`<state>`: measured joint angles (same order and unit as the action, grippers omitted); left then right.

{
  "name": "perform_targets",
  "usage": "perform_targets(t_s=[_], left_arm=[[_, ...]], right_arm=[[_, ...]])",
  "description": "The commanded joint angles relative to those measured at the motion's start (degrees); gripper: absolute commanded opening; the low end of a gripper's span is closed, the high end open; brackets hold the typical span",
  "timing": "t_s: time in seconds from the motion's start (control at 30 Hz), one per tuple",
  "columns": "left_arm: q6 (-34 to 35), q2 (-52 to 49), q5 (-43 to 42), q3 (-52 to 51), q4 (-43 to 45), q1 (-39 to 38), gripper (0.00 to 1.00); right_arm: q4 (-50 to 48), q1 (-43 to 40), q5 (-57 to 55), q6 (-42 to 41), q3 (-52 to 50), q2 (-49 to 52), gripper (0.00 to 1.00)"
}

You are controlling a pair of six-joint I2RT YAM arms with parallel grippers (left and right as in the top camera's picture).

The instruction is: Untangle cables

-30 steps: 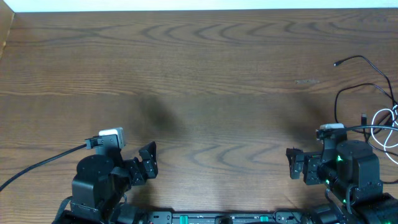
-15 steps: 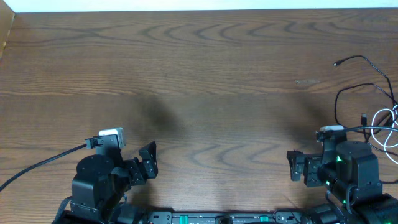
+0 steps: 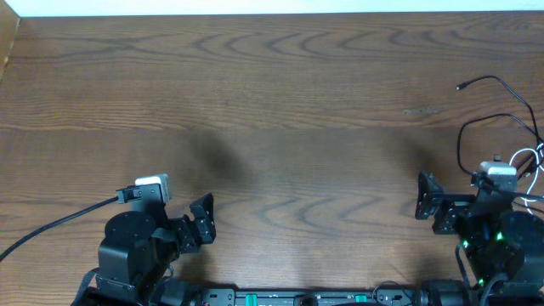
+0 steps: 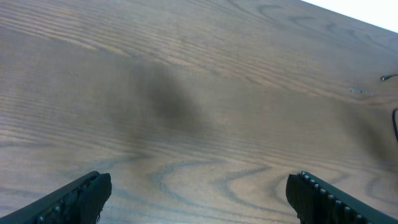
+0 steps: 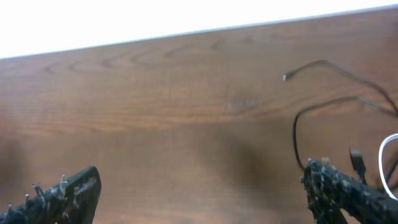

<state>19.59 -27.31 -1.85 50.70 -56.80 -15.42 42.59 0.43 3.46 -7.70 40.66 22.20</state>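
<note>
Moved right arm (image 3: 497,238) rightward since a second ago, now just beside black cable (image 3: 497,81) and white cable (image 3: 534,155) tangled at worktop (image 3: 280,93) right edge, right jaws wide and empty, left jaws likewise, idle, probably lining up first grab.

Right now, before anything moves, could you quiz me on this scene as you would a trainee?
1. True or false: the thin black cable lies towards the robot's right side of the brown wooden table.
2. Both arms' jaws are: A) open and empty; B) shut on a cable; C) holding a cup.
3. Fill in: the thin white cable lies nearest the ____ arm.
Key: 1 true; 2 A; 3 right.
</note>
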Motion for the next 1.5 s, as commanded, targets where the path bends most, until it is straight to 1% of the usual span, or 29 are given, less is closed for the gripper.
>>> perform_targets(t_s=[0.0,0.23,0.3,0.5,0.57,0.77,0.93,1.03,1.17,1.3,1.37,1.47], left_arm=[[-0.5,0.04,-0.11,-0.46,-0.11,-0.04,0.95],[-0.5,0.04,-0.11,-0.46,-0.11,-0.04,0.95],[-0.5,0.04,-0.11,-0.46,-0.11,-0.04,0.95],[-0.5,0.04,-0.11,-0.46,-0.11,-0.04,0.95],[-0.5,0.04,-0.11,-0.46,-0.11,-0.02,0.95],[-0.5,0.04,-0.11,-0.46,-0.11,-0.04,0.95],[-0.5,0.04,-0.11,-0.46,-0.11,-0.04,0.95],[-0.5,0.04,-0.11,-0.46,-0.11,-0.04,0.95],[-0.5,0.04,-0.11,-0.46,-0.11,-0.02,0.95],[-0.5,0.04,-0.11,-0.46,-0.11,-0.04,0.95],[-0.5,0.04,-0.11,-0.46,-0.11,-0.04,0.95],[-0.5,0.04,-0.11,-0.46,-0.11,-0.04,0.95]], right_arm=[[-4.33,-0.55,0.79,1.09,-5.7,-5.22,0.99],[-12.26,1.64,-0.15,1.14,-13.64,-14.64,0.99],[-18.14,3.23,-0.57,1.14,-18.01,-17.75,0.99],[-31.23,3.8,-0.52,1.11,-26.95,-21.9,0.99],[-35.71,3.78,-0.52,1.11,-29.59,-21.92,0.99],[-41.57,3.67,-2.25,1.14,-34.23,-21.92,0.99],[-51.49,3.63,-3.17,1.14,-40.52,-21.92,0.99],[-50.82,3.63,-3.56,2.67,-40.35,-21.92,0.99],[-50.9,3.63,-3.58,9.4,-40.35,-21.92,0.99],[-49.07,3.63,-6.19,10.58,-40.35,-21.92,0.99],[-45.35,3.63,-8.74,10.56,-40.35,-21.92,0.99],[-39.12,3.63,-9.57,10.56,-40.35,-21.92,0.99]])
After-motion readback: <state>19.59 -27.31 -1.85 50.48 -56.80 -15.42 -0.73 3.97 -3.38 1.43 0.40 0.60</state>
